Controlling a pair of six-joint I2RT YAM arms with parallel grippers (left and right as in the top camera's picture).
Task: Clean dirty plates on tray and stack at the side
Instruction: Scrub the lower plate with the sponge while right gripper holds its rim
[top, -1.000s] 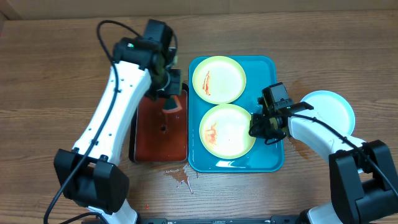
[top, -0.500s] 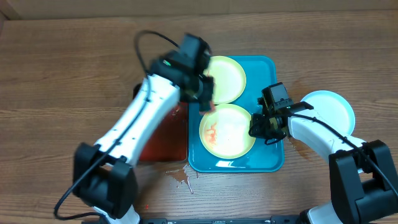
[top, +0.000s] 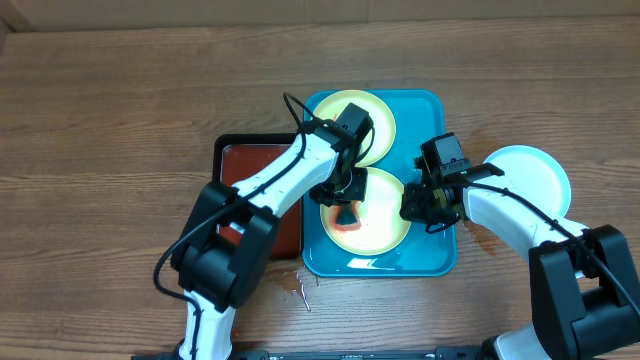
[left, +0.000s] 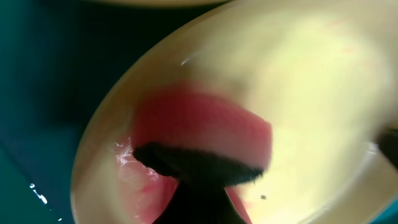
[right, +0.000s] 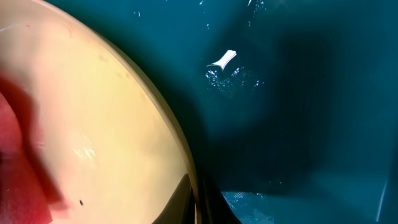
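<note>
The turquoise tray (top: 428, 102) holds two yellow-green plates. The far plate (top: 377, 118) has an orange smear. The near plate (top: 388, 218) has a red smear at its left. My left gripper (top: 345, 207) is shut on a red sponge (top: 346, 218) and presses it on the near plate's left part. In the left wrist view the sponge (left: 205, 134) lies flat on that plate (left: 311, 81). My right gripper (top: 413, 205) is shut on the near plate's right rim, seen between the fingers (right: 200, 202). The light-blue plate (top: 535, 175) lies on the table, right of the tray.
A black tray (top: 250, 142) with red liquid stands left of the turquoise tray, partly under my left arm. Red drops (top: 292, 285) lie on the table in front of it. A small white glint of light shows on the tray floor.
My left arm swung right from the black tray and brought the sponge down onto the near plate. The right arm and the plates have not moved.
</note>
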